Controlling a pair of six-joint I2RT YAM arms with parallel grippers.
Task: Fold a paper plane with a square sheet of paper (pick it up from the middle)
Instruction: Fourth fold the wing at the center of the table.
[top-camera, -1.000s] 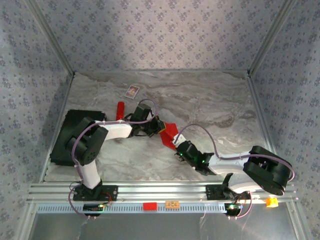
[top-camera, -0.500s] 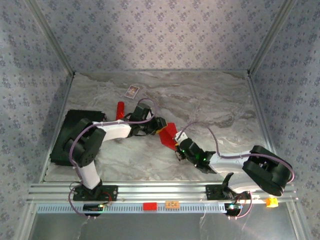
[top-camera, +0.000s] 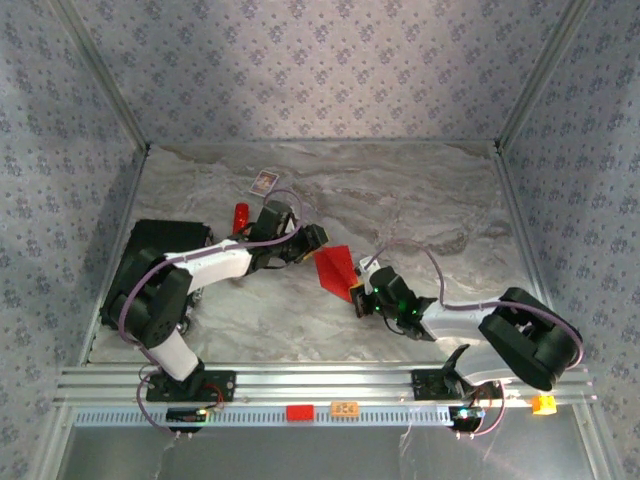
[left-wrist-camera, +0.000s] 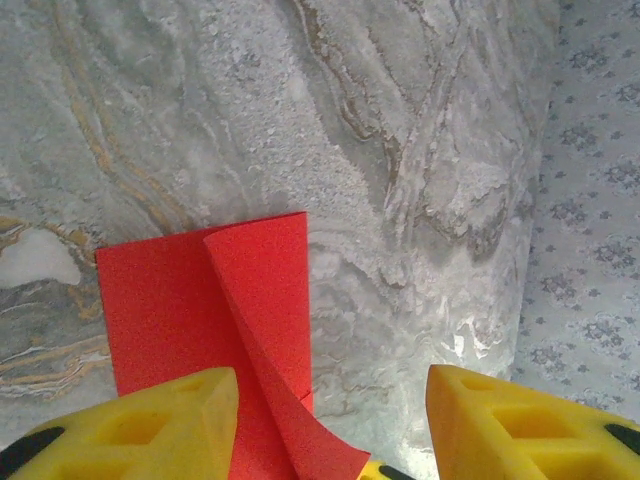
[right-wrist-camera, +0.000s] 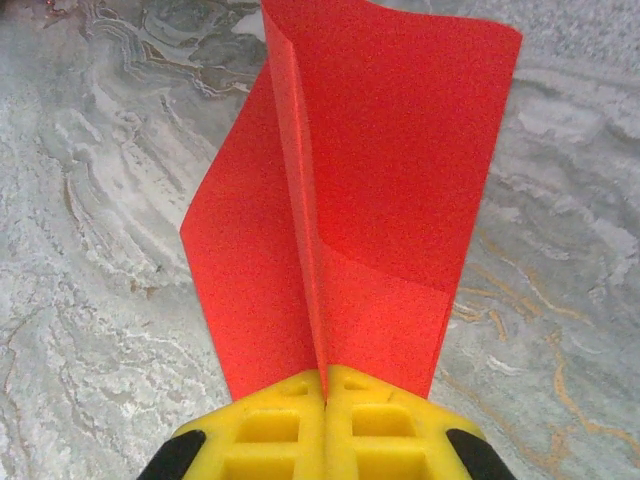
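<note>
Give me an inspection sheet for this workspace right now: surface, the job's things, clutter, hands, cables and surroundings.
Surface: marble-patterned table, no spills seen.
Job's things: red paper, creased with a raised flap, mid-table.
Clutter: card near the back; red stick beside the left arm; black block at the left edge.
Hands: left hand open, fingers raised off the paper's far-left corner, not gripping; right hand shut on the paper's near edge.
Cables: purple cables looped along both arms.
Surroundings: patterned walls; metal frame rail in front.
</note>
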